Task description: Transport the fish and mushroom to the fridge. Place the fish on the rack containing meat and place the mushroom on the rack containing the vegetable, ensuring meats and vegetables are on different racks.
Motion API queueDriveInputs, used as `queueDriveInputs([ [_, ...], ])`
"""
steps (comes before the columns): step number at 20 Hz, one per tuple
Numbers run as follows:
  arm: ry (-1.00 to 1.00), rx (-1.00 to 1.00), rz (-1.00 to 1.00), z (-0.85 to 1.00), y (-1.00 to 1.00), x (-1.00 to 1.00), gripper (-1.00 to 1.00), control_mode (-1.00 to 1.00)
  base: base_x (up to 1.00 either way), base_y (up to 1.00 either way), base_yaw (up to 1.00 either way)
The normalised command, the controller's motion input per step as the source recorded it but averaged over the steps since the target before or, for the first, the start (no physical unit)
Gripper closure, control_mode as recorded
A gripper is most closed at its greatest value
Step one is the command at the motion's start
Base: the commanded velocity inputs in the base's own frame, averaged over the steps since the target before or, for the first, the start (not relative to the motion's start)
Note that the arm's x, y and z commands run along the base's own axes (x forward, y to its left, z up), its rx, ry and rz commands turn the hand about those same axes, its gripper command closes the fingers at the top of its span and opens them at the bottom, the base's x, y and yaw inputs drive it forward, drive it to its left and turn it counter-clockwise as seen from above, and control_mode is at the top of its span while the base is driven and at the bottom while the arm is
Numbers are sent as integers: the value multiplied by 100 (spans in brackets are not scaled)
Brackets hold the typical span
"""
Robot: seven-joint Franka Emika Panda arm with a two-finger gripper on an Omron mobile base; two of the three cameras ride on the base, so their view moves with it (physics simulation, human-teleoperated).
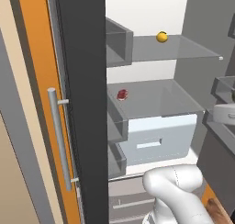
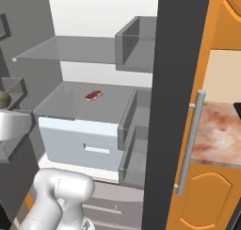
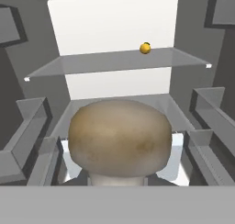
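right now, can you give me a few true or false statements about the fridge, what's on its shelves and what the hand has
1. The fridge stands open. True.
2. The yellow-orange vegetable sits on the lower shelf. False: it is on the upper glass shelf.
3. The red meat lies on the lower shelf, above the white drawer. True.
4. The hand is empty. False: it is shut on the mushroom, whose beige cap sits close in front of the hand camera.
5. The mushroom already rests beside the vegetable. False: it is still held, in front of the shelves.
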Motion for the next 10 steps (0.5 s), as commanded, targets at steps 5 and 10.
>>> queueDriveInputs([
  [5,0,0,0,0,0,0,100,100,9,-62,-3],
  [10,0,0,0,0,0,0,100,100,54,-6,-3],
])
